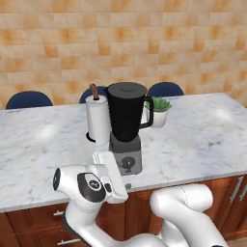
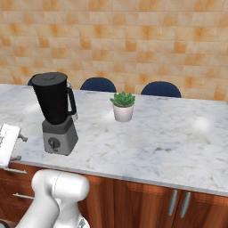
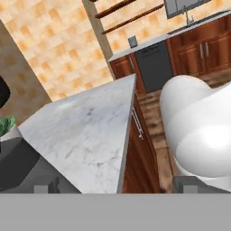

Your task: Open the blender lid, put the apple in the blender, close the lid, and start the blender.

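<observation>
From the left base view, your blender point(image 1: 126, 130) sits near the front edge of the marble tabletop point(image 1: 202, 140) with its lid point(image 1: 127, 89) on, just in front of a paper-towel roll point(image 1: 97, 118), so a sloppy grab at that lid could probably topple both. From the right, the hand point(image 2: 10, 143) hangs at the tabletop edge beside the base, a potted plant point(image 2: 123, 106) well apart. Hand view shows tabletop, wood cabinets point(image 3: 198, 52) and tiled wall point(image 3: 54, 45); can't tell if your jaws are apart, and there's no apple I can spot.

A rendered home kitchen: a white marble counter point(image 1: 202, 135) over reddish wooden cabinets point(image 2: 147, 200), an orange tiled wall point(image 1: 144, 43), blue round-backed chairs point(image 2: 98, 84) behind it.
</observation>
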Controlling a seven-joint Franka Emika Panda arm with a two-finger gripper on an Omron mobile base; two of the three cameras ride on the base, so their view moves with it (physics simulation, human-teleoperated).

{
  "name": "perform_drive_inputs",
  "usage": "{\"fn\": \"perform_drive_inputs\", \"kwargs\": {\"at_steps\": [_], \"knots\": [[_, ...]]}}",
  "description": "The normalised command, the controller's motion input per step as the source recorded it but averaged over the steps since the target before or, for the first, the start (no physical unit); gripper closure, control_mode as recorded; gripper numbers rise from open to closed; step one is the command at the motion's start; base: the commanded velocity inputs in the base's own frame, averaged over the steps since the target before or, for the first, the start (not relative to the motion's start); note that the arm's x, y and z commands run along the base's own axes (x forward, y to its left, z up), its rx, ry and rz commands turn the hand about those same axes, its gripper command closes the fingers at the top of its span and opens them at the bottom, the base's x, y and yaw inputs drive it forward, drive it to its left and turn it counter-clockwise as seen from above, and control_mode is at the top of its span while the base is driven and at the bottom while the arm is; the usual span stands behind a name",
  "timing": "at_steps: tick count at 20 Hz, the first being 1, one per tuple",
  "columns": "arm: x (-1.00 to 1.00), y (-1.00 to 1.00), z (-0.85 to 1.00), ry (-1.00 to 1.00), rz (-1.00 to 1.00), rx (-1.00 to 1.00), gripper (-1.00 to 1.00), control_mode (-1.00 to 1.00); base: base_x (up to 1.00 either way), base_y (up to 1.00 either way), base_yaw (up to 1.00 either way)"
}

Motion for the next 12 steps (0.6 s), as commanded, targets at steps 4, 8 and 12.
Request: {"fn": "perform_drive_inputs", "kwargs": {"at_steps": [4,8,12], "knots": [[0.0,-0.06,-0.69,-0.08,-0.09,0.0,-1.0,-1.0,0.0,0.0,0.0],[0.0,-0.18,-0.42,-0.03,0.0,0.0,-1.0,-1.0,0.0,0.0,0.0],[0.06,-0.24,-0.29,0.0,0.0,0.0,-1.0,-1.0,0.0,0.0,0.0]]}}
